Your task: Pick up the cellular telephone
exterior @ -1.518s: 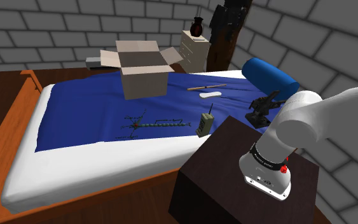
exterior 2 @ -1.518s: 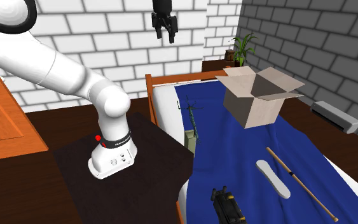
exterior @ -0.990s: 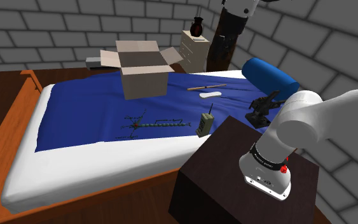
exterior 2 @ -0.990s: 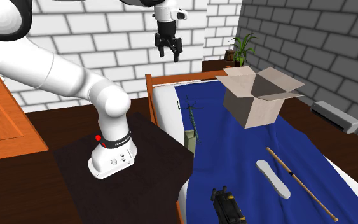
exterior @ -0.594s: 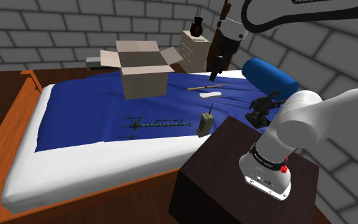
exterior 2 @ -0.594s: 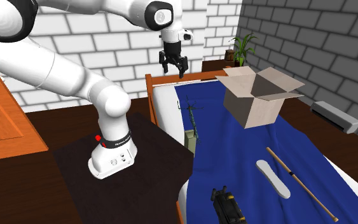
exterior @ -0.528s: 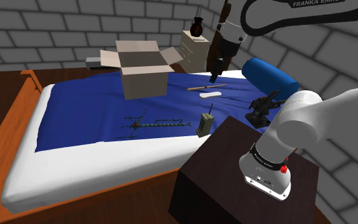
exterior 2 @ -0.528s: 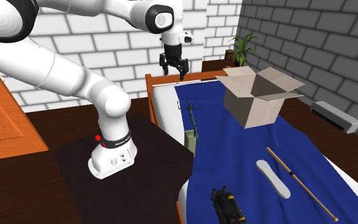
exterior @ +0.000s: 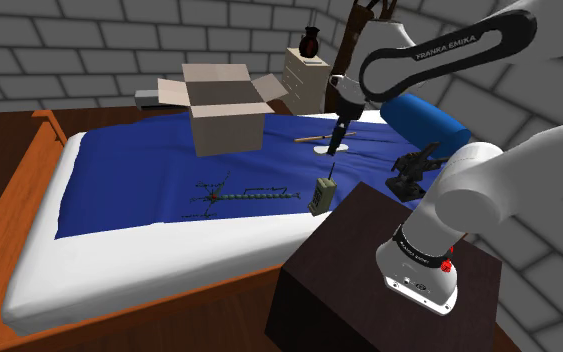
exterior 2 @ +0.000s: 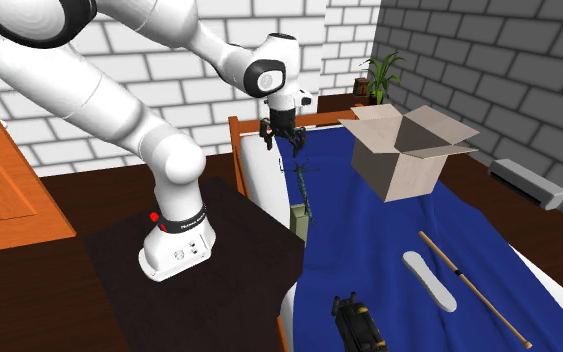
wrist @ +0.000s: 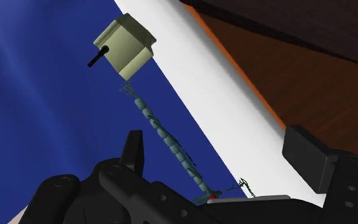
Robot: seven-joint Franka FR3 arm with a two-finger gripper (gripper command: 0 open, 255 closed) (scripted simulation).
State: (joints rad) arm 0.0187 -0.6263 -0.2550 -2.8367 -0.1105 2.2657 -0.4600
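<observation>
Hand (exterior 2: pixel 282 143) hangs above the bed (exterior: pixel 139 170), fingers (wrist: pixel 133 149) wide apart, probably lining up on the olive telephone (wrist: pixel 125 46) at its near edge.

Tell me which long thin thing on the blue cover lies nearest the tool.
The green beaded rod, running from the olive phone to right under the tool; the wooden stick lies far off.

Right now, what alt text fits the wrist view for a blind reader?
The open gripper hangs over a blue cover, well short of the olive phone with its black antenna. A green beaded rod lies between them.
</observation>
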